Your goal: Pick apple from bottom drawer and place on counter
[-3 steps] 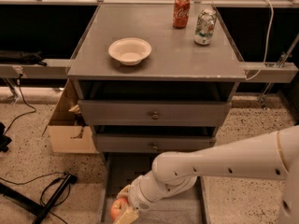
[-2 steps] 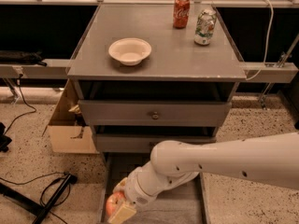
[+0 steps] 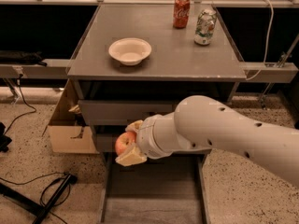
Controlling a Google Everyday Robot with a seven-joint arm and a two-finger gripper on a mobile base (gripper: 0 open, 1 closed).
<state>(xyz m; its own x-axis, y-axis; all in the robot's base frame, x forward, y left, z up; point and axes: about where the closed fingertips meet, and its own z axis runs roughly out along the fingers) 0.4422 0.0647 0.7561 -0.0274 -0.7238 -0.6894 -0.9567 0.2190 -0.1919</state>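
My claw (image 3: 132,142) grips the apple (image 3: 122,144) firmly, and the counter surface (image 3: 177,50) lies higher and farther back, slightly right.

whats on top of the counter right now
White bowl, red soda can, silver can; no part of the counter is covered. The gripper holds the apple lower, above the bottom drawer.
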